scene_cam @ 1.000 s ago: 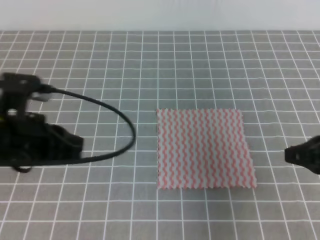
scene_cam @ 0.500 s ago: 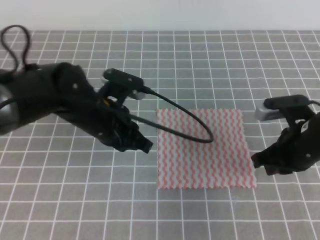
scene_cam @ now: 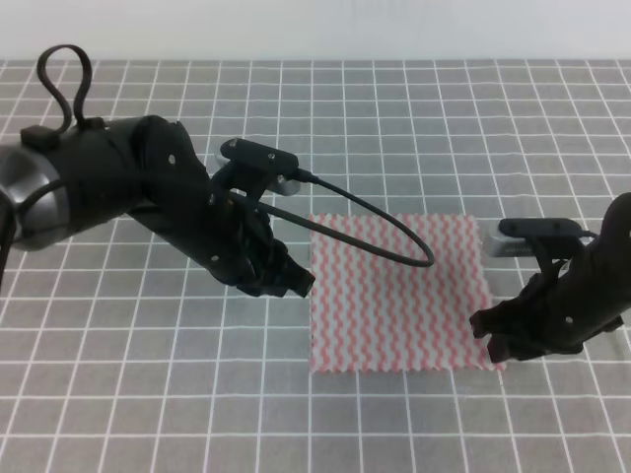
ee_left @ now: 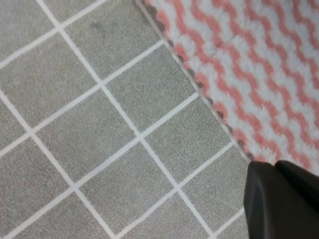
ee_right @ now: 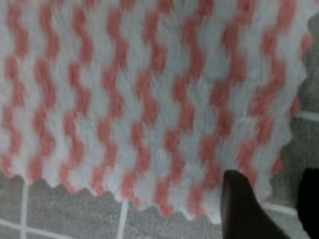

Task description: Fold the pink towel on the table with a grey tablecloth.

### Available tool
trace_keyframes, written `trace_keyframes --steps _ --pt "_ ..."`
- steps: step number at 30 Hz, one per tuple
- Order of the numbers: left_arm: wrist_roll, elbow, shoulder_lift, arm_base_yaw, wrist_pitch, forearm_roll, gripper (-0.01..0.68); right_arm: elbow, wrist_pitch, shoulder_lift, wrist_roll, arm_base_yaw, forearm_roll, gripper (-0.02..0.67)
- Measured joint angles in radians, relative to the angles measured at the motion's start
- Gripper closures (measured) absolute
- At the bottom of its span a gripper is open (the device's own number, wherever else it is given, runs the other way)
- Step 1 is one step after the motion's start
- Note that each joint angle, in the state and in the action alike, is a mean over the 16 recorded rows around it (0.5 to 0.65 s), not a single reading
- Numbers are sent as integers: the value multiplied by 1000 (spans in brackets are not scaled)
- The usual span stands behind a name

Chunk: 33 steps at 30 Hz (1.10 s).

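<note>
There is no brand, label or writing anywhere that I can read. The pink towel (scene_cam: 399, 293) lies flat and unfolded on the grey gridded surface (scene_cam: 414, 128), a little right of the middle, its wavy pink-and-white stripes running across it.

The left claw (scene_cam: 296, 283) hangs just at the towel's left edge, about halfway along it, with the tip low by the cloth. Its wrist view shows one dark fingertip (ee_left: 281, 199) in the corner over the towel's frayed border (ee_left: 239, 64). Whether that claw is parted or closed, I cannot tell.

The right claw (scene_cam: 490, 330) sits over the towel's near right corner. In its wrist view two dark fingers (ee_right: 239, 204) stand apart with a gap between them, so it is parted, holding nothing, with the scalloped edge of the towel (ee_right: 139, 104) just in front.

A black cable (scene_cam: 380, 232) from the left arm (scene_cam: 128, 192) loops over the towel's upper left part. The right arm (scene_cam: 587, 286) stands beside the towel's right edge.
</note>
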Motion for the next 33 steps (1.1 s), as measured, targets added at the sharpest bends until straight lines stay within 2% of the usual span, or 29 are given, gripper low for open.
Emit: trace_keyframes --steps 5,12,27,33 --pt "0 0 -2 0 -4 -1 675 -3 -10 19 -1 0 12 405" --pt "2 0 -2 0 -9 -1 675 -5 -16 25 -3 0 24 425" --pt "12 0 -3 0 -3 13 675 -15 -4 15 -21 0 32 622" --pt "63 0 -5 -2 26 40 655 -50 25 -1 -41 0 36 661"
